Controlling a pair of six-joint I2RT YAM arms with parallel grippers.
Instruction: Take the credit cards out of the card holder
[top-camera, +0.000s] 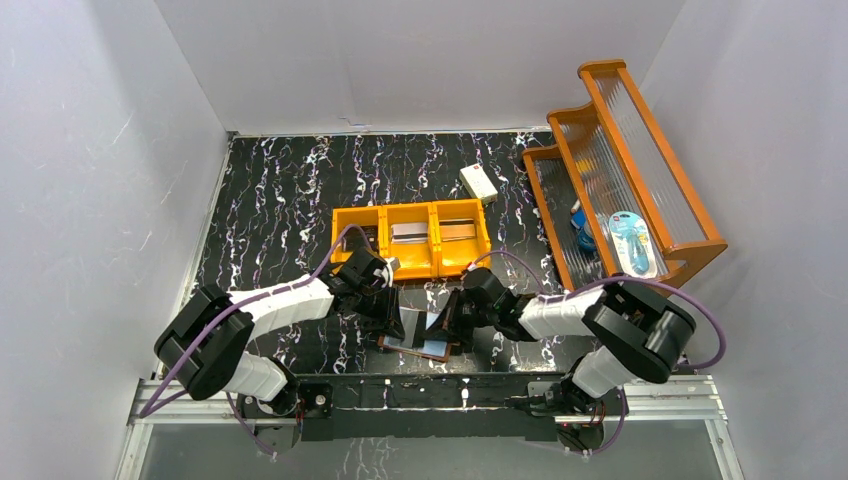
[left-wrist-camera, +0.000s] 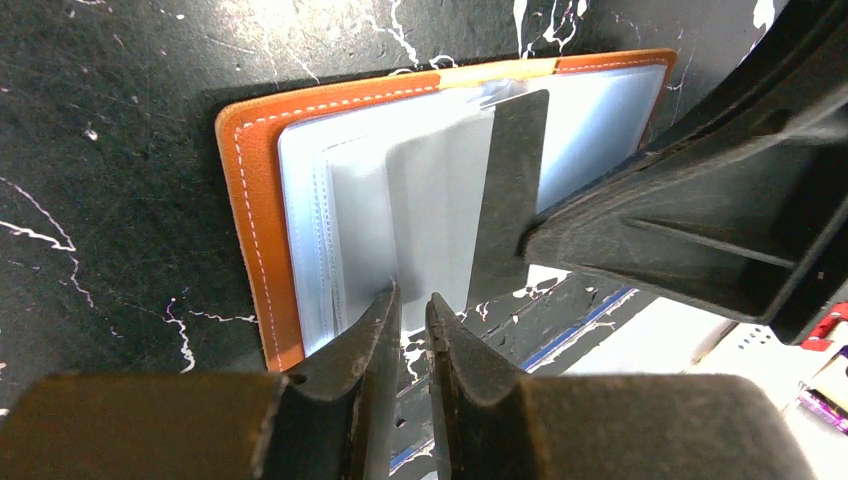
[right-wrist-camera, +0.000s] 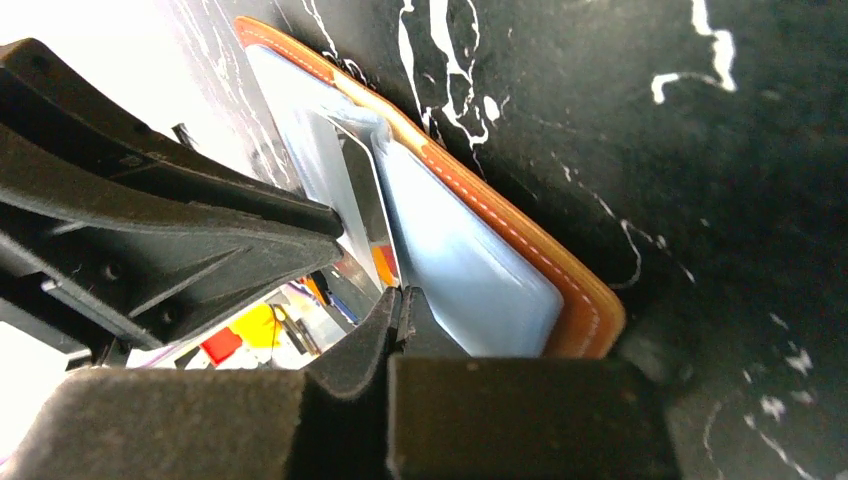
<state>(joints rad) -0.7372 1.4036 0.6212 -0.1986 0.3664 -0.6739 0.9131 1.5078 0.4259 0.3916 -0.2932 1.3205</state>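
Note:
The card holder (top-camera: 425, 345) lies open near the table's front edge, with a brown leather rim (left-wrist-camera: 250, 200) and pale blue-grey sleeves. It also shows in the right wrist view (right-wrist-camera: 590, 300). A grey credit card (left-wrist-camera: 510, 170) stands tilted up out of a sleeve, and it also shows in the right wrist view (right-wrist-camera: 358, 195). My right gripper (top-camera: 452, 318) (right-wrist-camera: 400, 295) is shut on the card's near edge. My left gripper (top-camera: 388, 318) (left-wrist-camera: 412, 300) is at the near edge of a sleeve, jaws a narrow gap apart with table showing between them.
An orange three-compartment tray (top-camera: 412, 210) just behind the arms holds flat grey cards. A cream-white box (top-camera: 478, 182) lies beyond it. An orange tiered rack (top-camera: 620, 170) with blue items stands at the right. White walls enclose the table, and a metal rail (top-camera: 430, 395) runs along the front.

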